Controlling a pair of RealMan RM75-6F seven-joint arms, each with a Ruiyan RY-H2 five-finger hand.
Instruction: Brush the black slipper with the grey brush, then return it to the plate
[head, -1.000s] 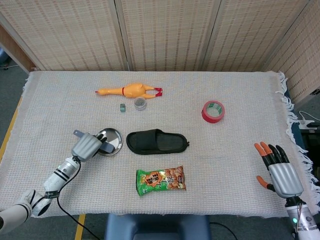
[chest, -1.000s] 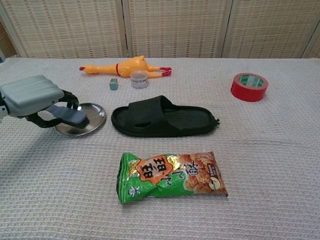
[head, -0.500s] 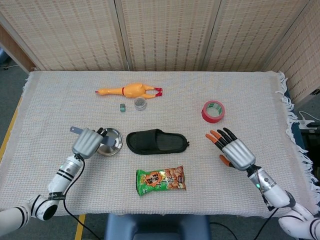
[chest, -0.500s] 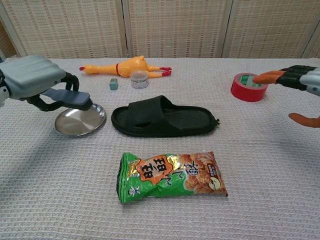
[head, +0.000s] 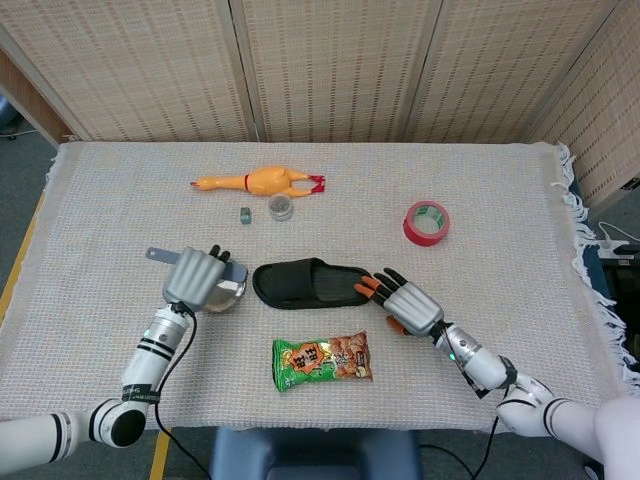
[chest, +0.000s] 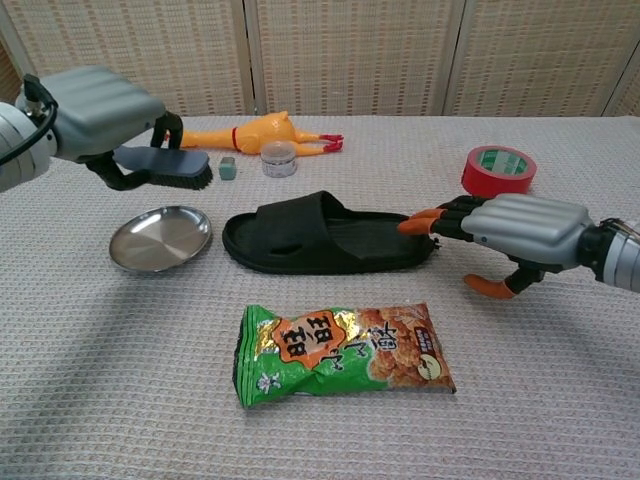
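The black slipper (head: 313, 283) (chest: 325, 235) lies mid-table, toe to the left. My left hand (head: 196, 277) (chest: 98, 110) holds the grey brush (chest: 165, 163) by its handle, raised above the metal plate (chest: 160, 238) (head: 228, 297), bristles down. In the head view the handle (head: 160, 254) sticks out left of the hand. My right hand (head: 408, 305) (chest: 518, 228) is open, its orange fingertips (chest: 420, 221) at the slipper's heel end; whether they touch it is unclear.
A green snack bag (head: 322, 360) (chest: 342, 353) lies in front of the slipper. At the right sits a red tape roll (head: 427, 222) (chest: 498, 172). A rubber chicken (head: 262, 181), a small jar (head: 280, 208) and a small green block (head: 245, 213) are further back.
My left hand has lifted the brush up off the plate and moved it right. My right hand has swept in from the right edge to the slipper's heel.
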